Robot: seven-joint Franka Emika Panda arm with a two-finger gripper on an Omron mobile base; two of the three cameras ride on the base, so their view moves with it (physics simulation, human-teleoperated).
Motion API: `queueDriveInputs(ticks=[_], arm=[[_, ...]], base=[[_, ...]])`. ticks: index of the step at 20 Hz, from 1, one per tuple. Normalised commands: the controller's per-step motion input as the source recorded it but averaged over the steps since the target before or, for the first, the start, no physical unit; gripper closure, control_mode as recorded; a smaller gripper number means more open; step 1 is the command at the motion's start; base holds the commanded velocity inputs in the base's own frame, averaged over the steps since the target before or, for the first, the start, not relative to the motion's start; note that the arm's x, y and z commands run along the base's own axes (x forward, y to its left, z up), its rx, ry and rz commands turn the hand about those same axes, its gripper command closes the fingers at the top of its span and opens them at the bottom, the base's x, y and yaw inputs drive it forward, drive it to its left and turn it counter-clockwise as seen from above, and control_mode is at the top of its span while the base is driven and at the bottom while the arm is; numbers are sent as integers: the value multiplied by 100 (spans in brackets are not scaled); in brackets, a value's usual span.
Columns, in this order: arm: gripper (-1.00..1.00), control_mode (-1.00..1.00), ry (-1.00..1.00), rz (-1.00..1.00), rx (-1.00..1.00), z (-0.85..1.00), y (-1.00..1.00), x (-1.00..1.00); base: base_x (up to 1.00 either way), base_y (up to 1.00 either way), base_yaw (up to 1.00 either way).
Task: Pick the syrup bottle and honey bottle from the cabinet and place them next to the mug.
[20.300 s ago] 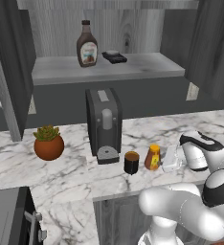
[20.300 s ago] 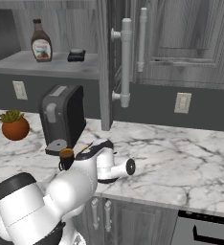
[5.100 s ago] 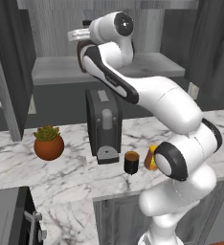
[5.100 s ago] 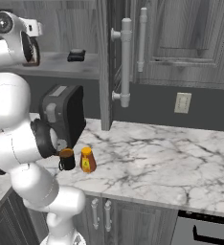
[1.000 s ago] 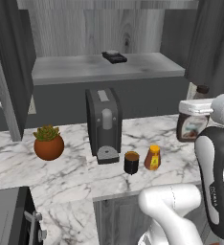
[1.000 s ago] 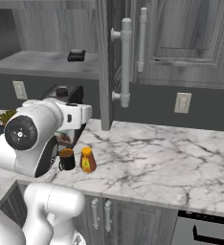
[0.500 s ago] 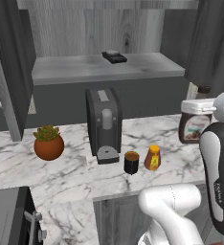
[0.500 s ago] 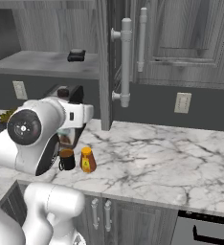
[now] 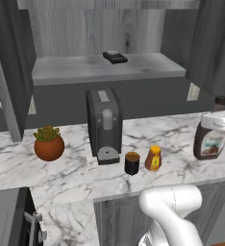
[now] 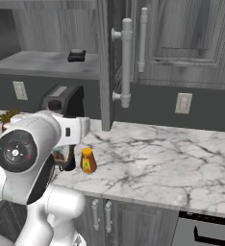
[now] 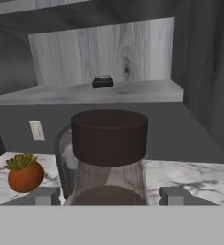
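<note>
Brown syrup bottle hangs in your gripper right of the honey bottle and mug on the desk. Right base view: arm probably hides it. Hand view: gripper clamps the syrup bottle; lower it beside the mug.

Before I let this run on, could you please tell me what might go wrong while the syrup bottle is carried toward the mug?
1. The syrup bottle hangs tilted in the end effector, gripped near its neck; it may swing or slip before it is set down.
2. The honey bottle stands right beside the mug; setting the syrup down close by could topple either one.
3. The coffee machine stands just behind the mug, which narrows the approach.
</note>
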Motion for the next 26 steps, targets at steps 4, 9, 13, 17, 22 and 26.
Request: queueDriveInputs(ticks=[4, 9, 13, 17, 22, 26], arm=[[100, -100, -2, 9, 0, -30, -16, -54], [100, -100, -5, 11, 0, -39, -17, -44], [100, -100, -6, 10, 0, -33, -27, -4], [100, -100, -4, 7, 0, -47, -32, 1], [100, -100, -4, 4, 0, -42, -19, 1], [100, -100, -3, 1, 2, -30, -1, 8]], base=[[0, 0, 0], [0, 0, 0], [0, 0, 0], [0, 0, 0], [0, 0, 0], [0, 0, 0]])
